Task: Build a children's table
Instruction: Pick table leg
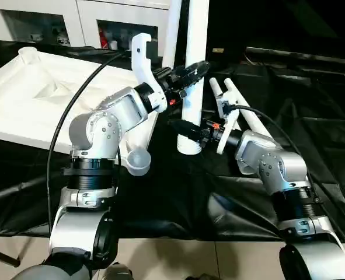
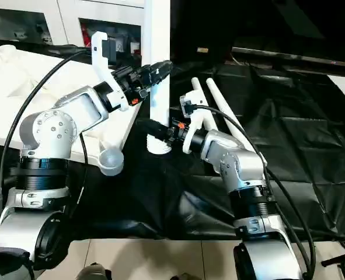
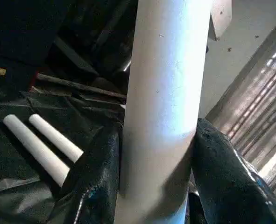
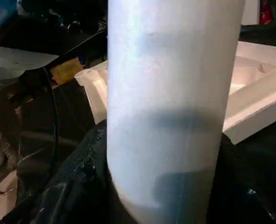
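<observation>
Table leg (image 1: 194, 70) is upright above black cloth (image 1: 312, 134), pinched by left gripper (image 1: 191, 74) and right gripper (image 1: 187, 129).

You see a white plastic tube leg (image 1: 195, 70), white ribbed table top (image 1: 38, 93), black wrinkled cloth (image 1: 289, 111), black fingers (image 3: 98, 172).

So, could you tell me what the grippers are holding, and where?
Both hold one upright white leg: the left gripper grips its middle, the right gripper near its bottom end.
</observation>
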`<state>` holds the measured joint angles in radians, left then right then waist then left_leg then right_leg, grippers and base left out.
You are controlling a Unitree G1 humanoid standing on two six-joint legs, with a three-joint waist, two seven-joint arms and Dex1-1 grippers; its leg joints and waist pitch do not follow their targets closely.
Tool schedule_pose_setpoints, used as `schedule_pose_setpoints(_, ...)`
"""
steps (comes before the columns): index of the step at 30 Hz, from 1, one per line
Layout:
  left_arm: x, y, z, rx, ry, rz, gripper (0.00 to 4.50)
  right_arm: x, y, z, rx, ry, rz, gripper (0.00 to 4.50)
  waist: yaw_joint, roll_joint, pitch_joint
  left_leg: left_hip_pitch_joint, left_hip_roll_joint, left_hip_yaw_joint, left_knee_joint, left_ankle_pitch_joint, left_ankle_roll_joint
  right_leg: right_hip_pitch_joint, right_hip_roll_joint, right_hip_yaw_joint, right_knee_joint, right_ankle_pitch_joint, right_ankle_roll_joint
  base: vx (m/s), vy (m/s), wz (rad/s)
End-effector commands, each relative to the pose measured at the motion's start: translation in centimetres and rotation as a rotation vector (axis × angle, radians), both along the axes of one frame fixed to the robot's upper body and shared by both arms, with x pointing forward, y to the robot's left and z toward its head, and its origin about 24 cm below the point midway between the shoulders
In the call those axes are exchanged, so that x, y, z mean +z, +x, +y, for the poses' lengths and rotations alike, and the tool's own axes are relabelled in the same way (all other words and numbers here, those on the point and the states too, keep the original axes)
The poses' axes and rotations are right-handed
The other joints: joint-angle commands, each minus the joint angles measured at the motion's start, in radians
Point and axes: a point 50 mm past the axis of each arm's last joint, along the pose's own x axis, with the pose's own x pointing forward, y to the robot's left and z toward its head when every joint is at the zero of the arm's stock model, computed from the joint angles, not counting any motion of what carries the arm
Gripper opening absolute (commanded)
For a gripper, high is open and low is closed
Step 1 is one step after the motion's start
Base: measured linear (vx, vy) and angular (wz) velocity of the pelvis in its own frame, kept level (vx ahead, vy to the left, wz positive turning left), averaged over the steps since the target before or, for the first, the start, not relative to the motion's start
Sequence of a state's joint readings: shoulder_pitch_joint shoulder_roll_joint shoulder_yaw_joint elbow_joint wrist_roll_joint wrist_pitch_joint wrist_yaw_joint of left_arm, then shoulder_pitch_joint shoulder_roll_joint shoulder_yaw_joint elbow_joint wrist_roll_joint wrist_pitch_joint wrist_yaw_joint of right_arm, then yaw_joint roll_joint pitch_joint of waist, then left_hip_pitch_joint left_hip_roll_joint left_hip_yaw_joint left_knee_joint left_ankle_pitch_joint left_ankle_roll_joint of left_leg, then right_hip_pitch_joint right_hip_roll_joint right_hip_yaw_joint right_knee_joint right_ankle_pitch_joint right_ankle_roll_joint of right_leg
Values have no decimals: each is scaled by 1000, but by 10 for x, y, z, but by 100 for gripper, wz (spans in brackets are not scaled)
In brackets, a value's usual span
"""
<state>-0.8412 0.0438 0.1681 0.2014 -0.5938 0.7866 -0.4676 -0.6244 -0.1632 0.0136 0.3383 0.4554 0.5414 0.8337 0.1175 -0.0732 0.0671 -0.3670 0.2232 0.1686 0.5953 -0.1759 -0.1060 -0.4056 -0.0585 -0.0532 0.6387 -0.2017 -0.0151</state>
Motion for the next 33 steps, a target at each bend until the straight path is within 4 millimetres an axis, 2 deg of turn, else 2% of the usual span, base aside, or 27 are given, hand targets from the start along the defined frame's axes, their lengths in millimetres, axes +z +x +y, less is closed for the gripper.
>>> schedule_pose_setpoints(1, 7, -1, -9, -38, -16, -21, 195, 6, 4, 0, -7, -41, -57, 201, 3, -10, -80, 5, -1, 10, -56, -31, 19, 70, -65, 41, -62, 16, -197, 0, 0, 0)
schedule_pose_setpoints(2, 7, -1, -9, -38, -16, -21, 195, 6, 4, 0, -7, -40, -56, 201, 3, -8, -79, 5, -1, 10, -56, -31, 19, 70, -65, 41, -61, 14, -197, 0, 0, 0)
schedule_pose_setpoints(3, 8, -1, -8, -38, -15, -22, 195, 7, 5, -1, -9, -31, -52, 236, 2, -6, -80, 6, 0, 10, -56, -29, 21, 69, -65, 41, -61, 17, -198, 0, 0, 0)
schedule_pose_setpoints(4, 8, -1, -8, -39, -14, -24, 195, 9, 6, -3, -12, -22, -44, 271, 1, -11, -79, 5, -1, 10, -56, -31, 22, 69, -65, 40, -61, 11, -199, 0, 0, 0)
schedule_pose_setpoints(6, 9, 0, -8, -39, -12, -25, 195, 11, 8, -4, -8, -17, -40, 271, 2, -9, -80, 6, 0, 10, -56, -33, 22, 69, -66, 41, -61, 7, -196, 0, 0, 0)
schedule_pose_setpoints(7, 10, 1, -6, -38, -4, -28, 195, 15, 11, -9, -8, -45, -47, 273, 1, -12, -80, 6, -1, 10, -56, -27, 22, 69, -64, 40, -60, 11, -196, 0, 0, 0)
schedule_pose_setpoints(9, 11, 1, -5, -37, -1, -29, 193, 16, 12, -11, -1, -59, -40, 300, 3, -15, -80, 6, -1, 10, -55, -17, 22, 71, -64, 40, -59, 22, -195, 0, 0, 0)
schedule_pose_setpoints(11, 11, 1, -3, -36, 2, -30, 193, 17, 12, -14, 24, -68, -27, 300, 3, -14, -81, 7, 0, 10, -54, -14, 23, 69, -64, 40, -58, 37, -200, 0, 0, 0)
schedule_pose_setpoints(12, 11, 1, -3, -35, 4, -32, 192, 19, 11, -17, 50, -78, -23, 307, 4, -21, -80, 6, -1, 11, -54, -11, 26, 71, -63, 40, -57, 47, -200, 0, 0, 0)
schedule_pose_setpoints(14, 11, 1, -3, -35, 5, -32, 190, 19, 11, -19, 60, -82, -24, 307, 7, -20, -81, 6, -1, 10, -53, -4, 30, 72, -64, 40, -56, 59, -204, 0, 0, 0)
schedule_pose_setpoints(22, 10, 2, -3, -37, 21, -37, 188, 22, 10, -24, 90, -84, -2, 307, 8, -25, -81, 7, 1, 10, -53, -16, 22, 71, -65, 40, -56, 42, -210, 0, 0, 0)
schedule_pose_setpoints(25, 9, 1, -4, -46, 34, -40, 188, 21, 9, -25, 96, -89, 3, 307, 10, -16, -82, 8, 1, 9, -53, -22, 15, 70, -66, 40, -56, 46, -214, 0, 0, 0)
schedule_pose_setpoints(33, 8, 0, -7, -65, 69, -55, 188, 18, 9, -27, 86, -101, 18, 307, 11, -20, -82, 8, 1, 9, -53, -28, 8, 71, -65, 40, -56, 46, -214, 0, 0, 0)
